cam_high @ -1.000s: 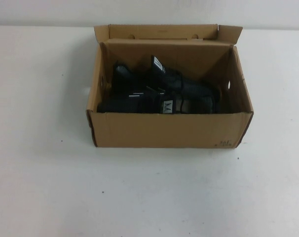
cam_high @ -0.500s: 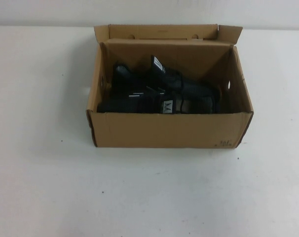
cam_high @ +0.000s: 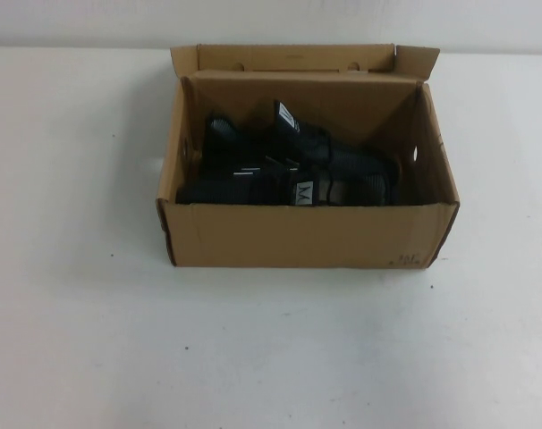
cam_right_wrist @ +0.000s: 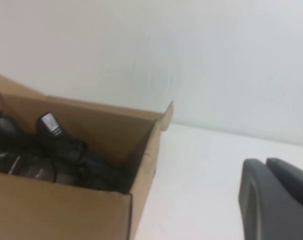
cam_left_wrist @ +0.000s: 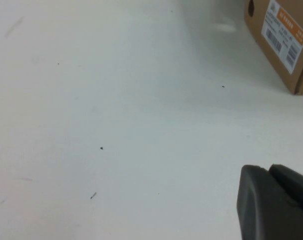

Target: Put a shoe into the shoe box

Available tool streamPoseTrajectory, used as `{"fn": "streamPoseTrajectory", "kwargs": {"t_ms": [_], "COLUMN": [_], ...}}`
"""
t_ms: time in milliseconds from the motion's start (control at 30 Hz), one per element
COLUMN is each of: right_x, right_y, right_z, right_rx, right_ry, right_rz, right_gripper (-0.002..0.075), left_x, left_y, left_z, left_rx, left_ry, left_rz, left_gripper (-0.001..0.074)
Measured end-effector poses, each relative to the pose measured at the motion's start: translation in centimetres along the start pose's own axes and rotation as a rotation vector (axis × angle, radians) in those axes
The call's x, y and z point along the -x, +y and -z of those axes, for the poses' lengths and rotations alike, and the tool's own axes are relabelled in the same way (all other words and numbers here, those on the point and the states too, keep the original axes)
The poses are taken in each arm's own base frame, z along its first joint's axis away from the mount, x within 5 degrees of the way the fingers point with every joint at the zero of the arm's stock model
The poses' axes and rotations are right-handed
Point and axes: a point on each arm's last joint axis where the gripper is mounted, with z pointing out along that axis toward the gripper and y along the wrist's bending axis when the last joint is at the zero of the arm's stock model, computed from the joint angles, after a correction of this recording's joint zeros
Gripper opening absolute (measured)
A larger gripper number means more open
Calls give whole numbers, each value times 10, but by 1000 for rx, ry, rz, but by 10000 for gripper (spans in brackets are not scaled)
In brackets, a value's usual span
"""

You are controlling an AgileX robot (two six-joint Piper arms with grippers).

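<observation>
Here, the shoe box [cam_high: 298,234] is seen standing open on the white bench [cam_high: 83,313], its flaps raised and its long front wall turned toward the robot's side. Inside it, the shoe [cam_high: 298,190] is laid lengthwise just behind the front wall, with its grey tongue label facing up and its ribbed toe pointed toward the robot's left. Its black mate [cam_high: 293,134] is set behind it, nearer the back wall, with a white-striped pull tab shown at the top. Both shoes are contained wholly within the box. A round hole is seen in the right side wall, and small dark print is found at the lower right corner of the front wall. An orange and white label [cam_left_wrist: 285,35] is carried on the left end wall, as shown from the left wrist. Neither arm is seen from the raised camera. The left gripper [cam_left_wrist: 274,205] is held low over bare bench, well apart from the box on its right. The right gripper [cam_right_wrist: 276,200] is held to the right of the box. Both grippers' fingers are clenched on nothing.
</observation>
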Motion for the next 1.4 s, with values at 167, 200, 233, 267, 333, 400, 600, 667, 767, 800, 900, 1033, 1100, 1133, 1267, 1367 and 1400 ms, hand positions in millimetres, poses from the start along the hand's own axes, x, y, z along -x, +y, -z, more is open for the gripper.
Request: {"fn": "streamPoseTrajectory", "kwargs": {"t_ms": [167,200,233,267,333,400,600,667,767,800,900,1033,1100,1133,1267,1367,1400], "right_x": [-26,-34,-45,-57,-79,-104,-133,-135,-135,-135,-135,-135,-135,-135,-135,-135,-135], "right_y": [-3,-3,-3,-3,-2,-1,2,3,3,4,4,4,4,4,4,4,4], "right_z": [15,16,17,18,18,17,17,17,17,17,17,17,17,17,17,17,17], "right_rx": [-48,-55,-62,-65,-70,-66,-58,-54,-48,-46,-45,-44,-44,-44,-44,-43,-43], "right_ry": [-33,-28,-18,-7,19,58,223,238,245,244,245,246,246,246,246,246,246], "right_rz": [-21,-32,-46,-59,-90,-125,-202,-219,-240,-248,-255,-258,-258,-258,-258,-260,-260], "right_gripper": [-16,-16,-16,-16,-16,-16,-16,-16,-16,-16,-16,-16,-16,-16,-16,-16,-16], "left_x": [0,0,0,0,0,0,0,0,0,0,0,0,0,0,0,0,0], "left_y": [0,0,0,0,0,0,0,0,0,0,0,0,0,0,0,0,0], "left_z": [0,0,0,0,0,0,0,0,0,0,0,0,0,0,0,0,0], "left_rx": [0,0,0,0,0,0,0,0,0,0,0,0,0,0,0,0,0], "left_ry": [0,0,0,0,0,0,-1,-1,-2,-2,-2,-2,-2,-2,-2,-2,-2], "left_rz": [-2,-2,-2,-2,-2,-2,-2,-2,-2,-2,-2,-4,-4,-4,-4,-4,-4], "left_gripper": [-1,-1,-1,-1,-1,-1,-1,-1,-1,-1,-1,-1,-1,-1,-1,-1,-1]}}
